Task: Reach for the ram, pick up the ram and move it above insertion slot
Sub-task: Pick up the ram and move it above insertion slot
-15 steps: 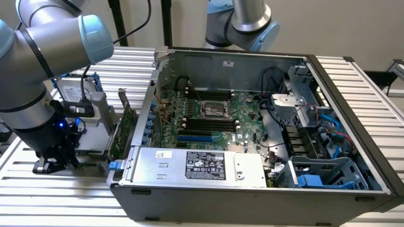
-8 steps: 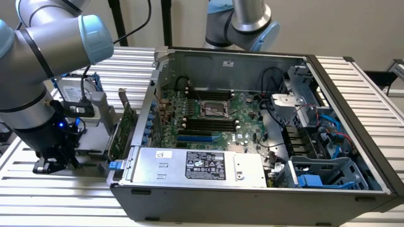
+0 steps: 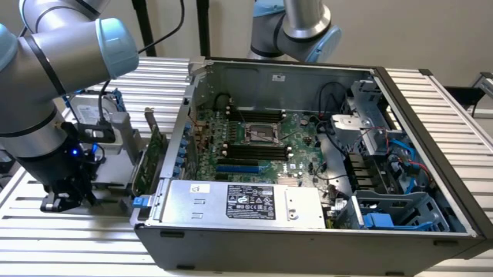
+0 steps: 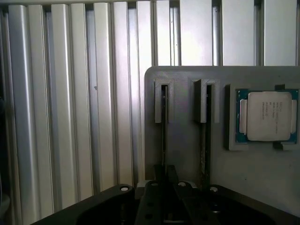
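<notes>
Gripper point(image 4: 165, 180) sits low, in line w/ the ram point(image 4: 163, 136). The ram stands edge-up in gray holder point(image 4: 185, 150), prob. for top grasp. Open/closed: can't tell.

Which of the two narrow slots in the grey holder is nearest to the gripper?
The slot farther from the square processor: the gripper sits directly in line with it. The other slot lies between it and the processor.
</notes>
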`<state>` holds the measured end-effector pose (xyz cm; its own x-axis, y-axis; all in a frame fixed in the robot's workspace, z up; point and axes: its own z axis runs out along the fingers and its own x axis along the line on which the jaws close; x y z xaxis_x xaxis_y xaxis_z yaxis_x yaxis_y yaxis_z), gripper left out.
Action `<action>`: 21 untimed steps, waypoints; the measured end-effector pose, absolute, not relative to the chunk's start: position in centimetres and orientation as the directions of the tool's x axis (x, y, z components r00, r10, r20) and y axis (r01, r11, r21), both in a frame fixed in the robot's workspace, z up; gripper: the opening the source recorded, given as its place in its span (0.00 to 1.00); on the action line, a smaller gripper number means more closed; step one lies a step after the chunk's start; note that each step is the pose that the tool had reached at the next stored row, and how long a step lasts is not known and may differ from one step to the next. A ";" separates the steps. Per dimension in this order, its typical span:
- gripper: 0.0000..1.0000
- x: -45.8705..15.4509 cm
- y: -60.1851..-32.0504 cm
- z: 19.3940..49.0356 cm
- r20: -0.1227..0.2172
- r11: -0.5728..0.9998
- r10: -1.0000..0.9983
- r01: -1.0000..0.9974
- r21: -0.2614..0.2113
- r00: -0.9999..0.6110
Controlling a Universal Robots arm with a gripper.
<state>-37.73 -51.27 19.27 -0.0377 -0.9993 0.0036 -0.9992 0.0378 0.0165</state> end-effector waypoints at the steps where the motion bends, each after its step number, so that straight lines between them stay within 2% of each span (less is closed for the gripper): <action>1: 0.14 -37.7 -51.3 19.3 0.004 0.035 -0.999 -0.999 0.016 -0.035; 21: 0.14 -37.8 -51.5 19.3 0.004 -0.083 -0.997 -0.996 0.016 0.083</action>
